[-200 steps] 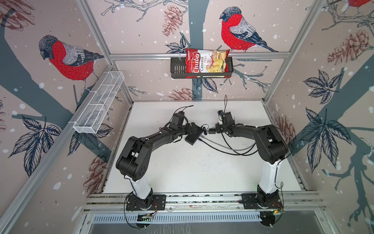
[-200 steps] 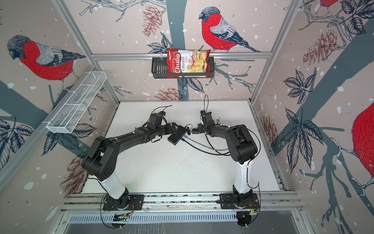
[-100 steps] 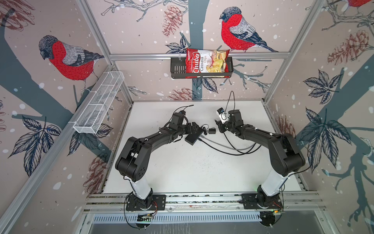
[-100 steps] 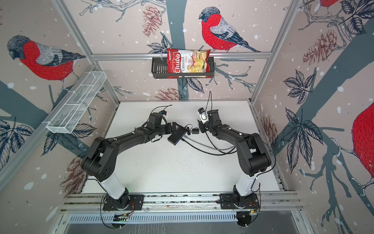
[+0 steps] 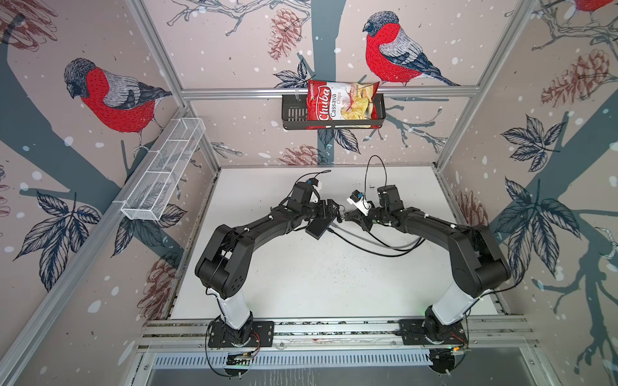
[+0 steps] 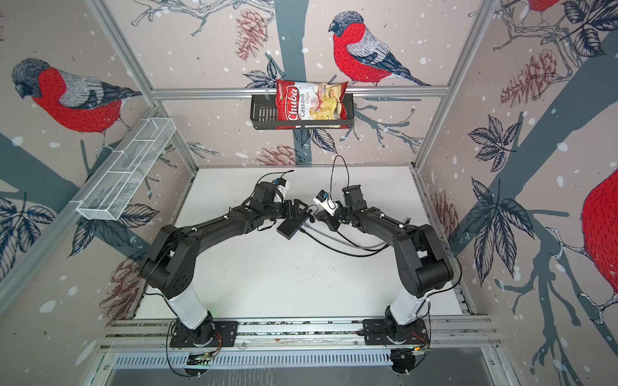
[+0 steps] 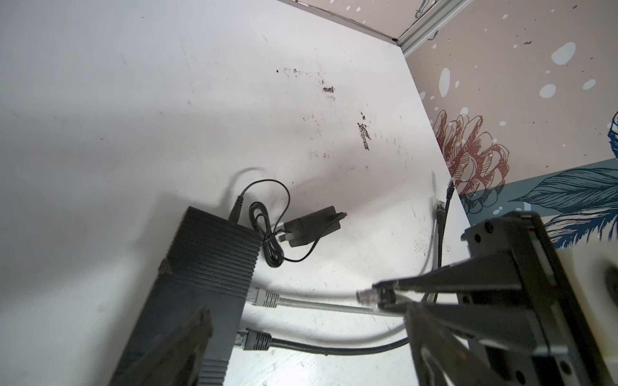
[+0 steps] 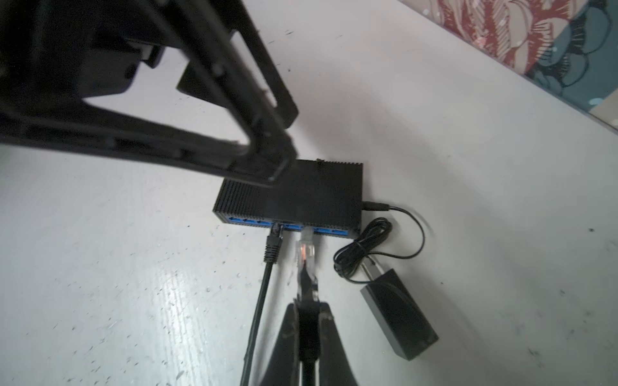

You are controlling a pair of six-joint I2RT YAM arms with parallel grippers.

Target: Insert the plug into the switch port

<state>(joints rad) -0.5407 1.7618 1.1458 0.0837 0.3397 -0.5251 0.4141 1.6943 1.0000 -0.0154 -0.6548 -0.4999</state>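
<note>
The switch, a flat black ribbed box with blue ports, lies on the white table. A black cable and a grey cable are plugged into it. My right gripper is shut on the plug, a clear connector pointing at the port row a short way off it. My left gripper stands open and wide. One of its fingers lies over the switch's top; contact is unclear.
The switch's thin cord and small black adapter block lie beside it. Cable loops trail on the table towards the right arm. Two loose cable ends lie near the right wall. A chips bag sits in a wall basket.
The right arm's elbow has swung out to the right and lowered. Its gripper, with the plug, has edged left towards the switch. The left arm has risen a little and shifted right.
</note>
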